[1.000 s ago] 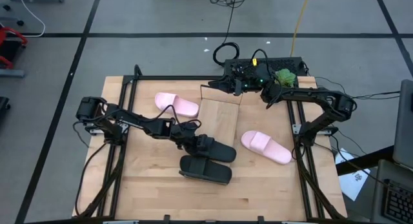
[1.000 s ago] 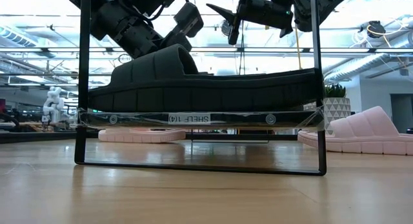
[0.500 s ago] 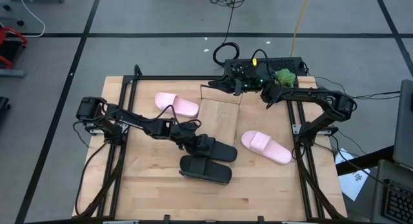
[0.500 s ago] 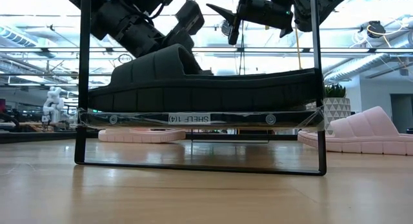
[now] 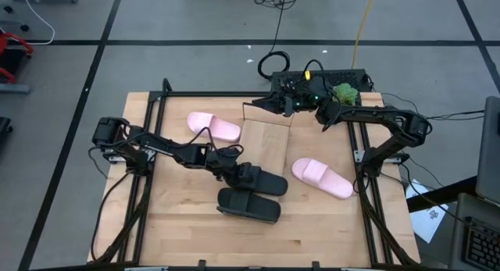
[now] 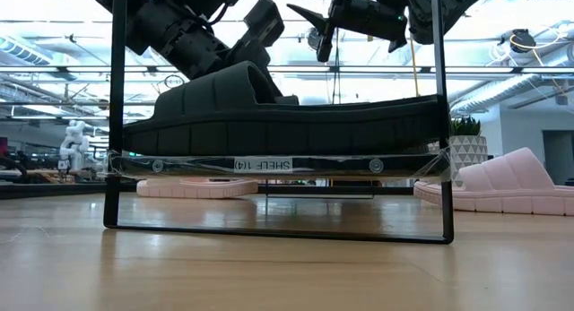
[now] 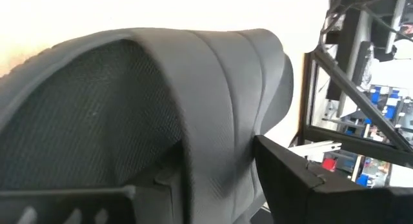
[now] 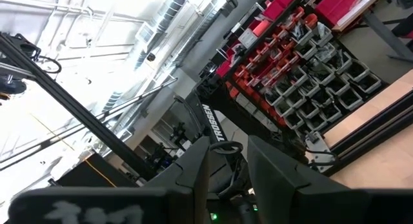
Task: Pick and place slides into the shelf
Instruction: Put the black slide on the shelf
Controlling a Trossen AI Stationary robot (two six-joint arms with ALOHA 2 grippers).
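The shelf [image 5: 266, 138] is a light-wood board with a dark wire frame, and its near end [image 6: 269, 165] faces the low camera. Two black slides lie crosswise at that near end, one [image 5: 248, 206] nearest and one [image 5: 264, 182] just behind it. My left gripper [image 5: 241, 174] is part open around the rear one's strap. In the low view a black slide [image 6: 287, 123] sits on the board. One pink slide [image 5: 213, 126] lies on the table left of the shelf, the other [image 5: 322, 177] right of it. My right gripper [image 5: 264, 104] hovers open over the shelf's far end. My left gripper [image 7: 213, 179] holds the rear black slide by its wide strap [image 7: 213, 88]. One finger [image 7: 71, 198] is under the strap and the other [image 7: 310, 185] is outside it. The fingers come slanting down from the table's left. The sole lies across the shelf board; I cannot tell whether it is lifted.
Dark frame rails run along the table's left [image 5: 148, 162] and right [image 5: 366, 177] sides. A black box with cables and a green object [image 5: 344, 91] sits at the far edge. Bare tabletop [image 5: 180, 232] lies near the front left.
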